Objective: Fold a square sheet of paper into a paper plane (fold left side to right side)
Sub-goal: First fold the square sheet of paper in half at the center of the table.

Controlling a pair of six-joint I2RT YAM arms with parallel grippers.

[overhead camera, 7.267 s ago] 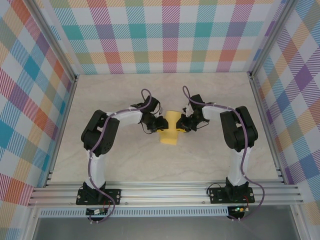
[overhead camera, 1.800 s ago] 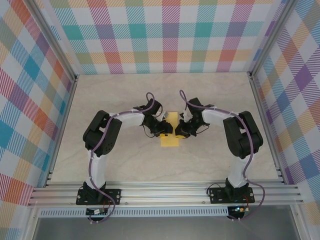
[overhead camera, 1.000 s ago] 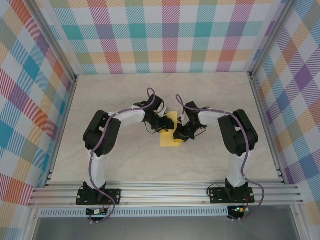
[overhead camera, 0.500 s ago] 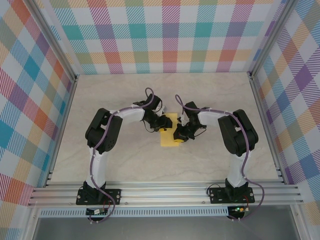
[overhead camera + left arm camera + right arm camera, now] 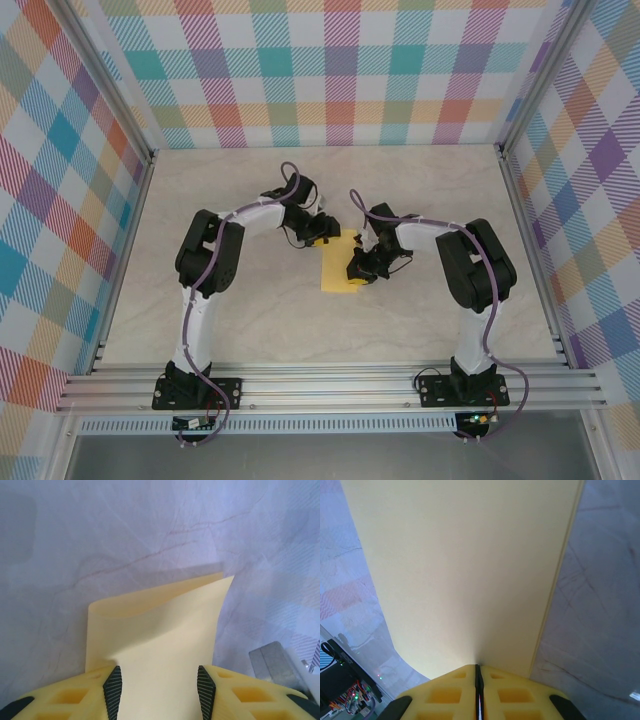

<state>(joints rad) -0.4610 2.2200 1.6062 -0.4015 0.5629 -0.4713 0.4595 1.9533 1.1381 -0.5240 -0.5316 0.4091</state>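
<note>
Right now your right gripper (image 5: 357, 268) (image 5: 478, 670) is pinched shut on the right edge of the thin, flat yellow square sheet of paper (image 5: 336, 272) (image 5: 160, 625) (image 5: 465, 570) lying mid-way across the tabletop (image 5: 260, 320), your left gripper (image 5: 330, 238) (image 5: 159, 680) spread apart over its far end, and since it looks light and floppy, take it by an edge.

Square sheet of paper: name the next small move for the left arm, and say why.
Probably draw the left gripper back off the square sheet of paper: its jaws stand apart with the sheet loose between them, the top layer bows up, and the right gripper is shut at the sheet's edge.
</note>
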